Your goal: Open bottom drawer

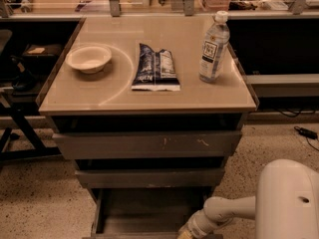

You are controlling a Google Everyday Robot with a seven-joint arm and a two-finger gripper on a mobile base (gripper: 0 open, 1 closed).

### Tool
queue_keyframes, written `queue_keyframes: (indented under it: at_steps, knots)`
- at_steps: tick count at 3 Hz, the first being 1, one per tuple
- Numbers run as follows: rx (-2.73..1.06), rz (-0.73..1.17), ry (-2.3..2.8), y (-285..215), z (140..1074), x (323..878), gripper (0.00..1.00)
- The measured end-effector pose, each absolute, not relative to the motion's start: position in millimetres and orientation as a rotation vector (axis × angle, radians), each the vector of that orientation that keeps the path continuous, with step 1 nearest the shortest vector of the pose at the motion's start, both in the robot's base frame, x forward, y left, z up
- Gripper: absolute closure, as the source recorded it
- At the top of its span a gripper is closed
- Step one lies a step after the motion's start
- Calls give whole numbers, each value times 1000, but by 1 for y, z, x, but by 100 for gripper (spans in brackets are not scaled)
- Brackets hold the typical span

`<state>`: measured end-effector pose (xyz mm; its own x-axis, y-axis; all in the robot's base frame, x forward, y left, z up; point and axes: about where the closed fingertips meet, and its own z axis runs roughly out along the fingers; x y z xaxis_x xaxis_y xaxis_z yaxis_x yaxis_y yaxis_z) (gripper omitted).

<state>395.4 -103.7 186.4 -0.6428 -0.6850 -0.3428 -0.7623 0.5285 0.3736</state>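
The bottom drawer [144,210] lies directly beneath the middle drawer front [149,177], drawn out toward the camera with its shallow interior showing. Its long axis runs left-right, parallel to that front. The gripper [186,231] sits below that front's right half, at the drawer's near lip. Whether it is spread or closed cannot be told.
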Motion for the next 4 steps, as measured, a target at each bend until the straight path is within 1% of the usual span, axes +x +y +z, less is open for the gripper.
queue_keyframes:
  at_steps: [2, 3, 4]
  knots:
    - [-1259, 775, 2595, -104, 186, 392, 35]
    - [-1273, 752, 2620, -110, 188, 380, 13]
    - [-1274, 752, 2620, -108, 196, 380, 0]
